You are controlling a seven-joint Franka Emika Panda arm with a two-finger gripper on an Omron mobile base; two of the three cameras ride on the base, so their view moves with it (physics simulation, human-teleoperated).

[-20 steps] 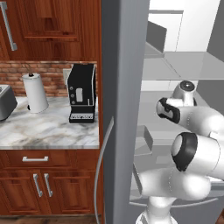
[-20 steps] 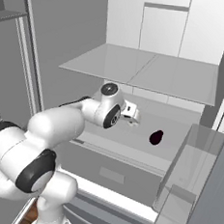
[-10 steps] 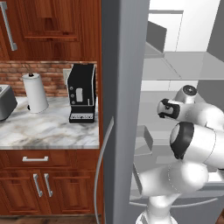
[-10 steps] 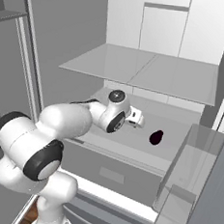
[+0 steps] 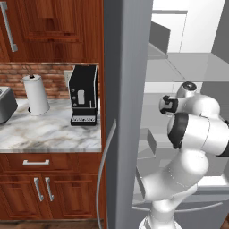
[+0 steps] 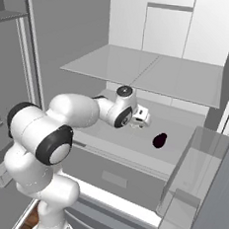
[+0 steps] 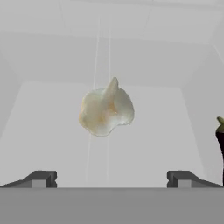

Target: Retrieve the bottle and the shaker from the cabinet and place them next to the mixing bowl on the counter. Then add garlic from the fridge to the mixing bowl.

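Garlic [image 7: 106,109] sits at the centre of the hand view on the white fridge shelf [image 7: 52,144], ahead of the spread fingertips [image 7: 41,178], untouched; an eggplant [image 7: 220,140] shows at the right edge. In the right base view, the gripper [image 6: 142,118] reaches over the shelf mid-frame, the eggplant just right of it. In the left base view, the fridge [image 5: 125,89] door stands centre, the counter [image 5: 44,132] at left.

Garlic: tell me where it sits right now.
In the hand view the garlic lies on the white fridge shelf, centred ahead of the open end effector, with a dark eggplant at the right edge.
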